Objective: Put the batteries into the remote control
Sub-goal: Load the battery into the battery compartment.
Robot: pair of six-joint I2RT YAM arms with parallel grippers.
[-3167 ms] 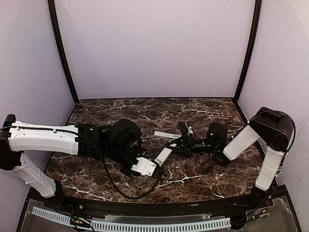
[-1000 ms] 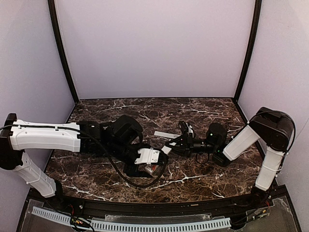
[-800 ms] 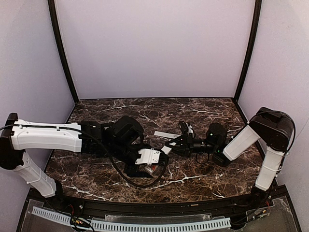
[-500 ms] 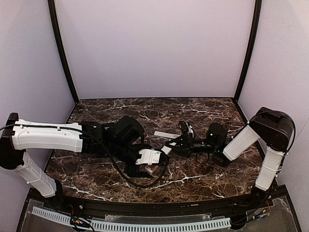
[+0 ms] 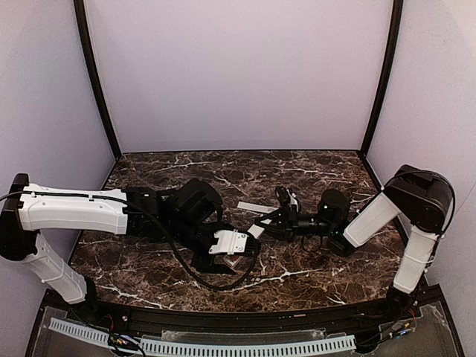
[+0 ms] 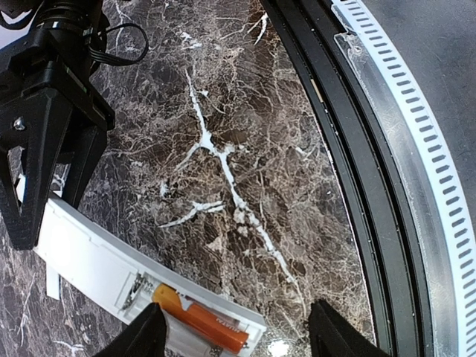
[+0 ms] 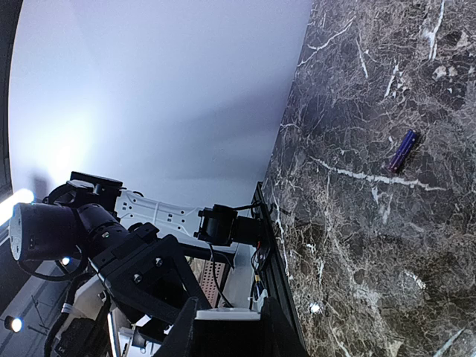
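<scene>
Right jaws clamp the stiff remote (image 6: 88,259); left jaws gape empty over the orange battery (image 6: 202,328), judged light and slick, best pinched mid-length.

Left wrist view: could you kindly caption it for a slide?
Orange battery lies in the recess of the remote control; right gripper holds its far end, left gripper open above.

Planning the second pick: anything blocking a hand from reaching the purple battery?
Nothing visible. In the right wrist view the purple battery lies alone on the marble table, nothing touching it. The right hand grips the remote control, so it isn't free.
</scene>
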